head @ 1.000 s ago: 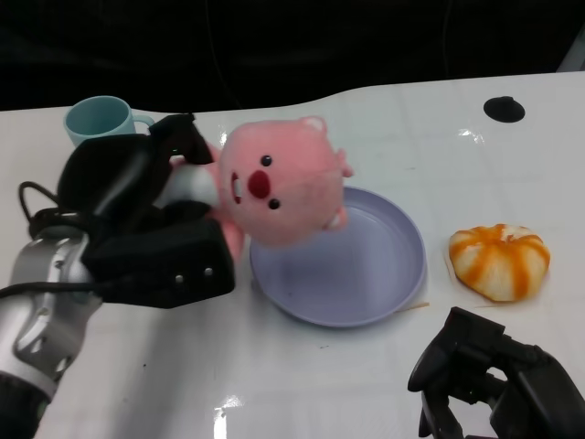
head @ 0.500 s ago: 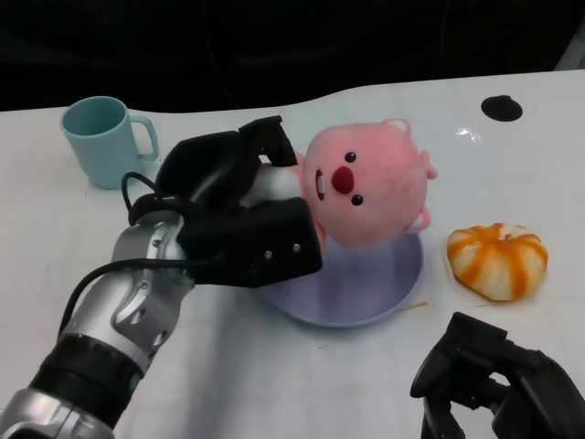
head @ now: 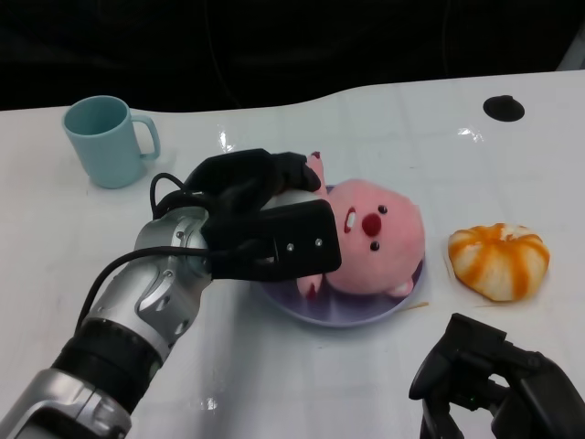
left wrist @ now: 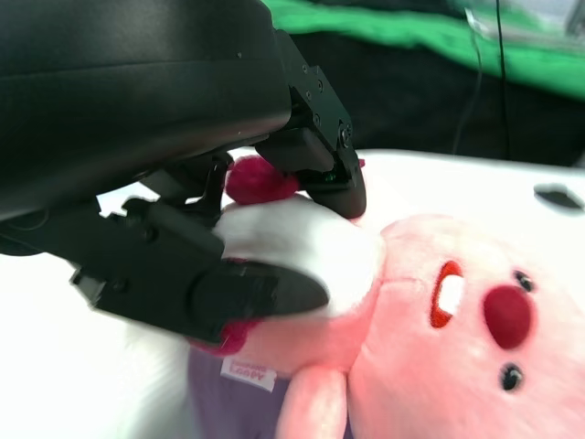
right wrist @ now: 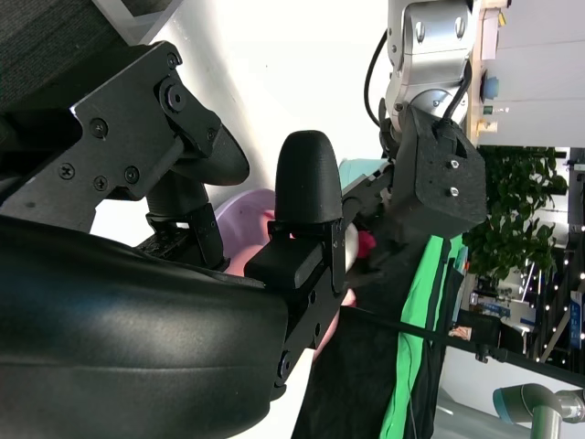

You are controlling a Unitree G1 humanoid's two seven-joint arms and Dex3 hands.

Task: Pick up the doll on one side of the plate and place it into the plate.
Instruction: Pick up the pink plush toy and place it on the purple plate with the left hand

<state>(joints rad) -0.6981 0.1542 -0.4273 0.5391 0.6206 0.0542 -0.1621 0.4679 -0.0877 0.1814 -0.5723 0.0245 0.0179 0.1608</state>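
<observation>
Doll down in the plate, left robot hand releasing it

On the glossy white desk point(head: 302, 384), the shallow lilac plate point(head: 356, 315) carries the round, plush pink doll point(head: 375, 242), lying face-up; the left robot hand point(head: 260, 229) is releasing its rear from the left, while the right robot hand point(head: 484, 384), curled and empty, rests well apart.

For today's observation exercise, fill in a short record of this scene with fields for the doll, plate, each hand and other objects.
doll: pink plush doll lying in the plate
plate: lavender plate, centre of the white table
left hand: left hand is releasing the doll's body
right hand: right hand holds nothing, near table edge
other objects: teal mug; orange-striped pumpkin toy
</observation>
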